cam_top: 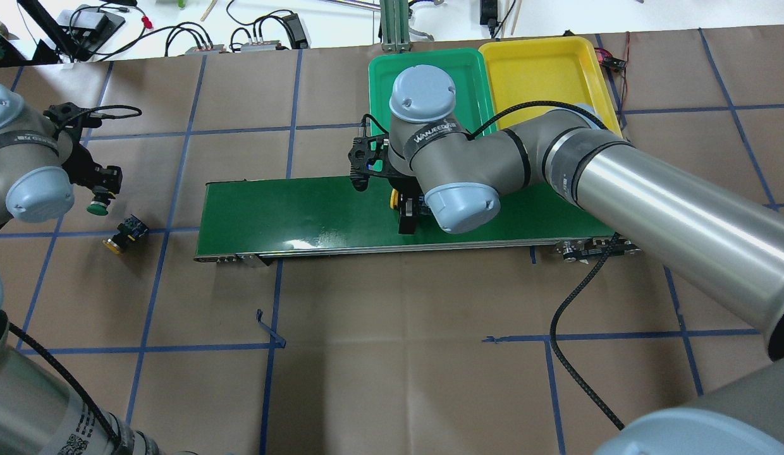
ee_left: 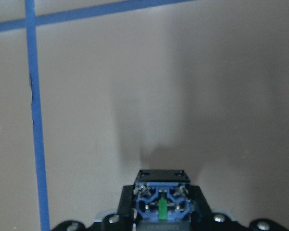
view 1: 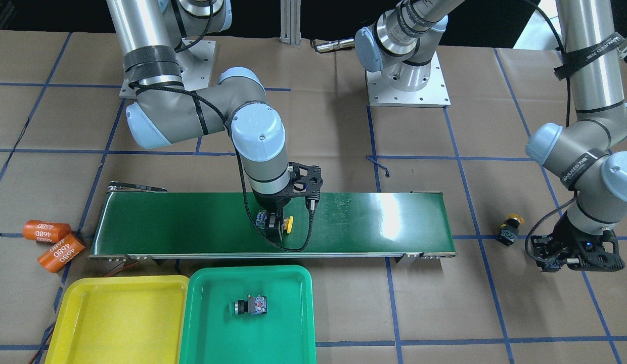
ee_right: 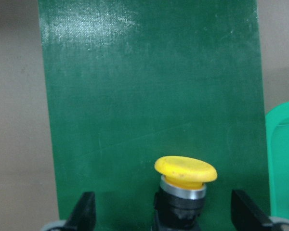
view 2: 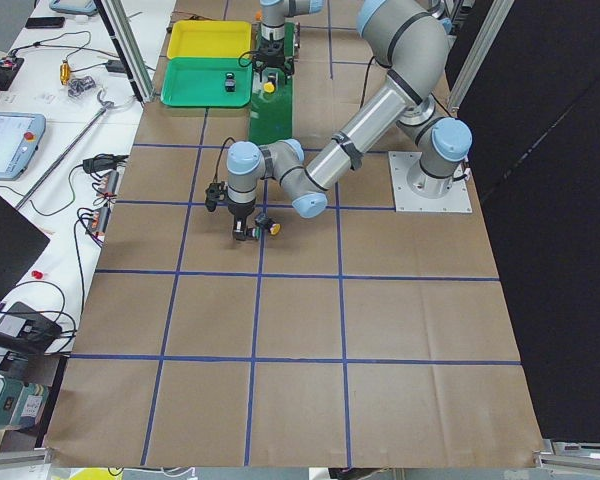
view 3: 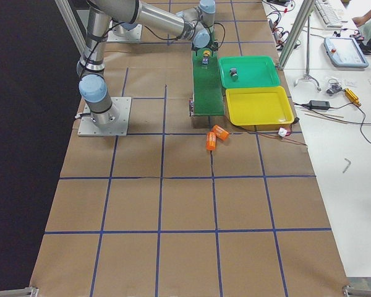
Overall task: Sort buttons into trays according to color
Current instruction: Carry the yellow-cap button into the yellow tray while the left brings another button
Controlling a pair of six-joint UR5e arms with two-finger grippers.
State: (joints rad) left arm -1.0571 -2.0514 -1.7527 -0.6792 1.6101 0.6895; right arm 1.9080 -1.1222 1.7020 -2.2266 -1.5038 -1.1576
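Note:
My right gripper (view 1: 275, 231) hangs low over the conveyor belt (view 1: 369, 217), open, its fingers (ee_right: 85, 212) wide apart on either side of a yellow-capped button (ee_right: 185, 177) and not touching it. My left gripper (cam_top: 99, 196) is off the belt's end, above the paper, shut on a green-capped button (cam_top: 98, 207) whose blue terminal end (ee_left: 161, 204) shows in the left wrist view. Another yellow-capped button (view 1: 509, 227) lies on the paper beside it. The green tray (view 1: 202, 328) holds one button (view 1: 250, 306). The yellow tray (view 1: 116, 323) stands next to it.
Two orange cylinders marked 4680 (view 1: 53, 241) lie on the paper at the belt's end nearest the yellow tray. The right arm's wrist (cam_top: 455, 189) hangs over the belt's middle. Cables and devices (cam_top: 196, 38) lie beyond the table's far edge.

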